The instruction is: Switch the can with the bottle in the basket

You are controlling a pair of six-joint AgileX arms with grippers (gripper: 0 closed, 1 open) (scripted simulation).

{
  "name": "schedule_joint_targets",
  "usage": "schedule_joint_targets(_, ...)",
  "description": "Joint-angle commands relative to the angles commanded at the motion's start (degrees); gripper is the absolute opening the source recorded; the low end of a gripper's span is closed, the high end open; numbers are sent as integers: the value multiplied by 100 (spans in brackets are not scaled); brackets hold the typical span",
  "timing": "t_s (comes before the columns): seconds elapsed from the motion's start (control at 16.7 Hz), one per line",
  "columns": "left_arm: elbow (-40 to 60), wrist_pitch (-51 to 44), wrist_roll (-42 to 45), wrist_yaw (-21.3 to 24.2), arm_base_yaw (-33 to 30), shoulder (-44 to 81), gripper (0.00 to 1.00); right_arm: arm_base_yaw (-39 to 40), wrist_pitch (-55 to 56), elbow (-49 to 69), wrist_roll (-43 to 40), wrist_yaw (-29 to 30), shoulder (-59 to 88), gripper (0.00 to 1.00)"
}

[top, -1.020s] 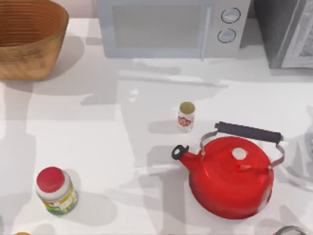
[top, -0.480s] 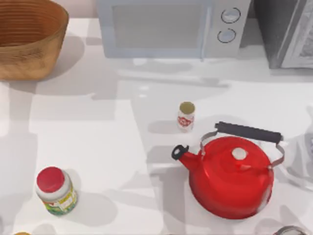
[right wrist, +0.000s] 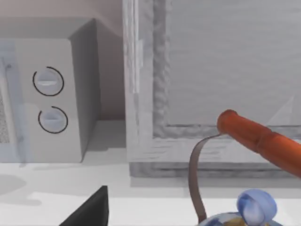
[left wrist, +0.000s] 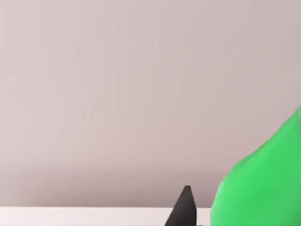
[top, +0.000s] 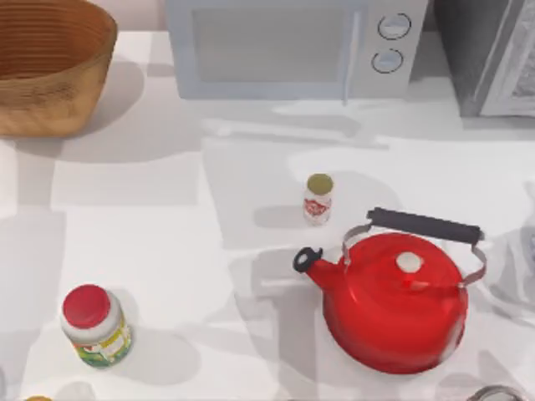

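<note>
While both arms stand outside the top view, the table [top: 150, 225] carries the task's things as follows. The basket [top: 46, 71] sits at the table's 10 o'clock corner, cut by the frame edge. The can [top: 318, 199] stands upright near the table's centre, on bare surface, well apart from the basket; it lies at 11 o'clock from the red kettle [top: 393, 305], near the spout yet not touching it. The microwave [top: 284, 46] occupies 12 o'clock, with a grey appliance [top: 493, 58] at 1 o'clock beside it. A red-lidded jar [top: 94, 326] stands upright at 8 o'clock.

In the left wrist view, the bottle [left wrist: 263, 188] appears as a green curved body very close to the camera, just beside the dark tip of the left gripper [left wrist: 184, 212], before a plain wall. Whether that gripper is clenched on the bottle or released cannot be told.

In the right wrist view, the right gripper [right wrist: 89, 212] shows as a dark wedge facing the microwave's dials and the grey appliance, with an orange handle [right wrist: 263, 136] nearby. Its state cannot be told either.
</note>
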Motion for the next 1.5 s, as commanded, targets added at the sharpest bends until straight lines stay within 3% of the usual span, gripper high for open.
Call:
schedule_joint_targets(0.66,148,334,-14,-21,-49,475,0,0,0,0,0,0,0,100)
schedule_joint_targets(1.44,148,334,-14,-21,-49,475,98,0,0,0,0,0,0,100)
schedule_joint_targets(1.5,148,334,-14,-21,-49,475,100,0,0,0,0,0,0,100)
